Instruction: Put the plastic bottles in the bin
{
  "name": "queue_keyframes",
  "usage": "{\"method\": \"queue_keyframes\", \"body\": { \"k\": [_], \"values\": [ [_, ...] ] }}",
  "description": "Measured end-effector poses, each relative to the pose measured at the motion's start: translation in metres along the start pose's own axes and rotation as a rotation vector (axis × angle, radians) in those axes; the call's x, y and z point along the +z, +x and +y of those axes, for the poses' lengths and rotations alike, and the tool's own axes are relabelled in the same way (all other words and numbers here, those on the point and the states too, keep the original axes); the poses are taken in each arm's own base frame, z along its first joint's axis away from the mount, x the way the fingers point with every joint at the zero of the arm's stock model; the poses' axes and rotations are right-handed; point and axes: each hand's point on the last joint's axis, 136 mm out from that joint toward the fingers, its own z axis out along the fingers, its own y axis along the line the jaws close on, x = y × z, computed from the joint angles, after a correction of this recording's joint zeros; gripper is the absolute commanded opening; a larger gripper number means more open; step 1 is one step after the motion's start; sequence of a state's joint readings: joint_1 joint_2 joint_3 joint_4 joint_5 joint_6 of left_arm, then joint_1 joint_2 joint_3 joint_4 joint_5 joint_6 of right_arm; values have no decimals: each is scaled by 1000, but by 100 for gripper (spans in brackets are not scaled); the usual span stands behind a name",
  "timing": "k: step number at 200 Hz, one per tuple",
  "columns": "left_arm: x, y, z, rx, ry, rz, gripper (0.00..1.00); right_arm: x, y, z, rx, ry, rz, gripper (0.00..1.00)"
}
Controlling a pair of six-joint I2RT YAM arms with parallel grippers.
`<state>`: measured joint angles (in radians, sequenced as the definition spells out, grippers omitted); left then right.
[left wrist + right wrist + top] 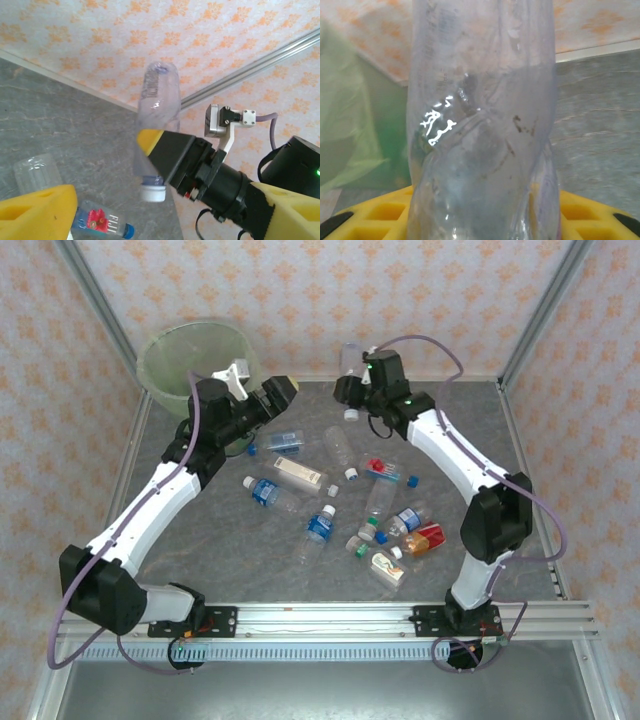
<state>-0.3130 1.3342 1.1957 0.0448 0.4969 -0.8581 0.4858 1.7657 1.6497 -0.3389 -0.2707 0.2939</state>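
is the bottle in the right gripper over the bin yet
No, the top view shows the clear bottle in the right gripper well to the right of the bin, apart from it.

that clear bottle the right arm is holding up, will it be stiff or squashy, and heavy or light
Probably squashy: the bottle has a creased, buckled wall where it is pinched. Likely light: it looks empty and see-through. Its smooth, glossy skin may let it slip, since it hangs cap-down.
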Motion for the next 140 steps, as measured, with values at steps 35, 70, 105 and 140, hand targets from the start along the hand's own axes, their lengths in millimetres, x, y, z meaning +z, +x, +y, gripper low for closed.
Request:
{"method": "queue_keyframes", "body": {
  "k": [35, 70, 105, 140],
  "values": [
    [15, -3, -2, -3, 11, 22, 85, -15, 19, 56, -118, -121, 27, 46],
    [21, -10, -13, 9, 40, 25, 84, -38, 23, 92, -189, -206, 11, 46],
    [28, -12, -15, 5, 62, 41, 81, -56, 22, 114, -227, -255, -19, 45],
    [31, -12, -23, 2, 108, 60, 79, -58, 25, 120, -247, -265, -18, 45]
  ]
}}
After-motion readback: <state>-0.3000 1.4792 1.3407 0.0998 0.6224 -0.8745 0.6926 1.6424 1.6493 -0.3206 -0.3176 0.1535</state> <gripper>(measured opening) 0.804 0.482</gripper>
